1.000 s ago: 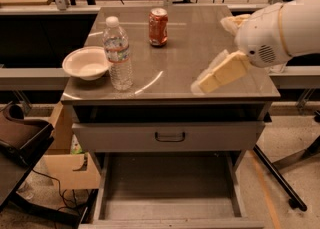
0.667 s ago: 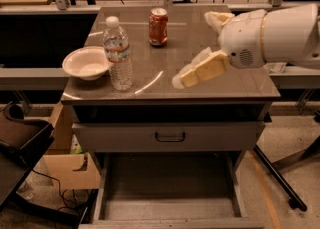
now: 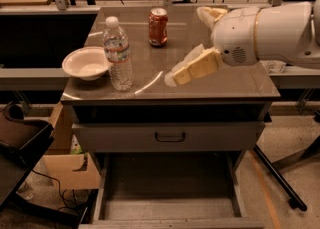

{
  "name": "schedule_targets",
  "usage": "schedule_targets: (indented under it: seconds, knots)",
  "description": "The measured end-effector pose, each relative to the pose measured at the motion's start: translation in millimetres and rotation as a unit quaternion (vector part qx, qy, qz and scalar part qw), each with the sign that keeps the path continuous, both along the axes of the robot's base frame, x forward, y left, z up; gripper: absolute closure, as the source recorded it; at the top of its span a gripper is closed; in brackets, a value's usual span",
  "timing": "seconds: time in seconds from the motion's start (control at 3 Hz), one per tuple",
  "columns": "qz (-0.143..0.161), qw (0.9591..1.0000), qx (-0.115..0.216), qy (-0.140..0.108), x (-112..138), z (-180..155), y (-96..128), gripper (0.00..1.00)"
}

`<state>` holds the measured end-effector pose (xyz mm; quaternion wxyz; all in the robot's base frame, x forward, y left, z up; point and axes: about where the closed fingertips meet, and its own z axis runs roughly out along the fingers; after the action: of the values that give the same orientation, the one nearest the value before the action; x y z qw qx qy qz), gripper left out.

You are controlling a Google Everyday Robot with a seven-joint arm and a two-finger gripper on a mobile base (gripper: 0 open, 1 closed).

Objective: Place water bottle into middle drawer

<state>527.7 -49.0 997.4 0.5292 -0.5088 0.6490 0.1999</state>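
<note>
Hand (image 3: 186, 46) was held open and empty at centre right, the water bottle (image 3: 119, 55) not yet grasped on the table (image 3: 150, 65), the middle drawer (image 3: 167, 193) already pulled out below.

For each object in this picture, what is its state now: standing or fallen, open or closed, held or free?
water bottle: upright on the cabinet top, cap on, not held.
soda can: upright, near the back edge.
bowl: right way up, left of the bottle.
upper drawer: closed.
middle drawer: pulled open.
gripper: open, holding nothing, over the cabinet top to the right of the bottle.
</note>
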Motion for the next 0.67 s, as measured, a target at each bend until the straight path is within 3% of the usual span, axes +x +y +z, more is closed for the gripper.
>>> schedule_targets:
  seconds: [0.33, 0.67]
  knots:
    - [0.014, 0.9997, 0.020, 0.004, 5.2, -8.9, 15.5, 0.00]
    - [0.048, 0.9965, 0.068, 0.004, 22.4, -18.2, 49.3, 0.00]
